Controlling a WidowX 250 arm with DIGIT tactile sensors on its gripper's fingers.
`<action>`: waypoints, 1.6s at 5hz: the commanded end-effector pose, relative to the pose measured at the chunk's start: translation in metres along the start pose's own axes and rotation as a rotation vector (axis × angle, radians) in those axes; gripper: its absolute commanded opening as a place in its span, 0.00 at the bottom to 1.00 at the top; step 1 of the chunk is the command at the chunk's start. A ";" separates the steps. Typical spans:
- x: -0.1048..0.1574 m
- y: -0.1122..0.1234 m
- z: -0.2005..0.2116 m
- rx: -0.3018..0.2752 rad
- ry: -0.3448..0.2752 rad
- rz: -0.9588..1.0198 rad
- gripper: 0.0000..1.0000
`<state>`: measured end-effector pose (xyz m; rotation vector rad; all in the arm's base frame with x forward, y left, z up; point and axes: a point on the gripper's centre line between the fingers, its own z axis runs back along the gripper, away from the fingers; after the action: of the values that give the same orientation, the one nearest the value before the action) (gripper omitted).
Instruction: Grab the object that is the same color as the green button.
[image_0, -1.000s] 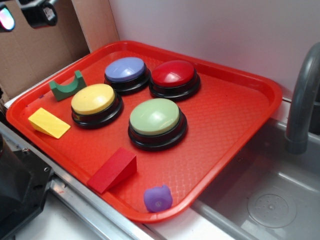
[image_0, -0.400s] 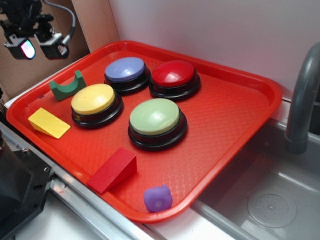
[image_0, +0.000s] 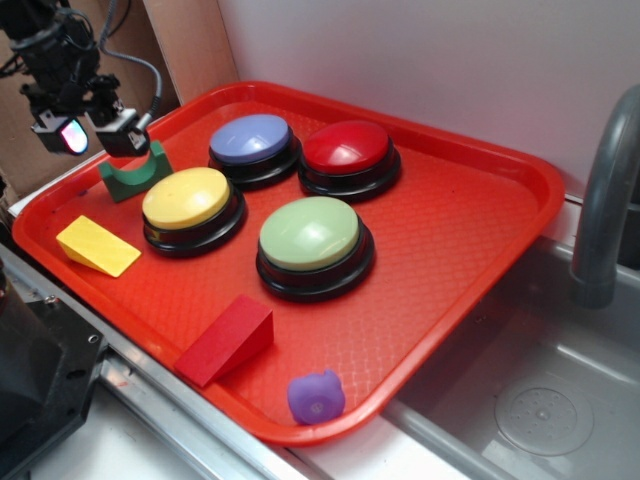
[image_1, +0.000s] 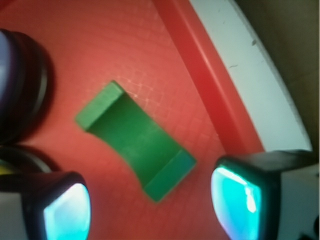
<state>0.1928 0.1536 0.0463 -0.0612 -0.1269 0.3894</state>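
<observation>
— Red and waffle-textured, the tray (image_0: 470, 215) takes up most of the table, with a grey sink (image_0: 540, 400) and faucet (image_0: 605, 200) on one side and cardboard behind. What sits on it?

— Four dome buttons: the green button (image_0: 312, 235) in the middle, a yellow one (image_0: 187, 198), a blue one (image_0: 251, 139) and a red one (image_0: 347, 147). Nearer the front edge lie a yellow wedge (image_0: 95, 246), a red wedge (image_0: 225, 340) and a small purple piece (image_0: 316, 396).

— And the green block (image_1: 135, 141)?

— At the tray's far corner, beside the yellow button, notch facing up. It rests flat on the tray, near the raised rim.

— Where is the tool (image_0: 95, 135)?

— Above the block, jaws spread. From the wrist camera, its two pads (image_1: 239, 197) stand on either side of the block's near end, neither touching it. How high it hangs is hard to judge; it looks close.
</observation>
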 end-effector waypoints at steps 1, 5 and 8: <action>0.011 0.008 -0.017 0.005 -0.005 -0.017 1.00; 0.010 0.000 -0.009 -0.006 -0.017 0.028 0.00; -0.034 -0.066 0.095 0.010 -0.030 0.060 0.00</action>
<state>0.1716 0.0803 0.1368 -0.0608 -0.1324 0.4575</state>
